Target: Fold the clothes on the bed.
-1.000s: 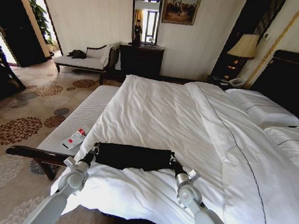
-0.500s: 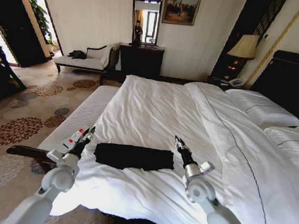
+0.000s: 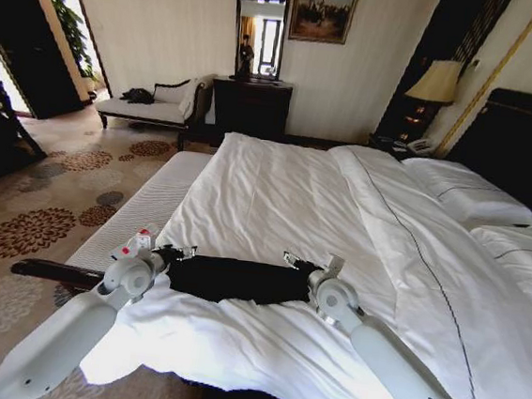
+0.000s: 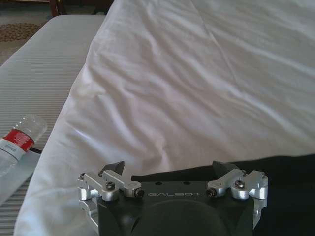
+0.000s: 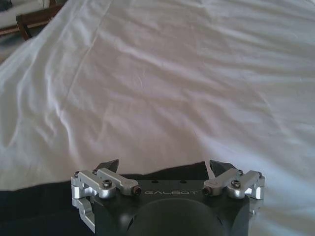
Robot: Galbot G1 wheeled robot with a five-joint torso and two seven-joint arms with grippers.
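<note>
Shirt point(image 3: 237, 280), folded into a flat black strip, lies across the near end of the bed point(image 3: 285, 201), close to its foot edge. My left end effector point(image 3: 184, 251) sits at the strip's left end and my right end effector point(image 3: 290, 258) at its right end, both w/ fingers spread apart over the fabric, nothing clamped. Bottle point(image 4: 18, 142) lies on the bench point(image 3: 143, 208) beside the bed, on my left.

Lying folded into a dark strip, black T-shirt point(image 3: 237, 280) on near part of white bed point(image 3: 286, 192). Flanking it, left gripper point(image 3: 178, 252) just above left end, right gripper point(image 3: 299, 264) just above right end.
</note>
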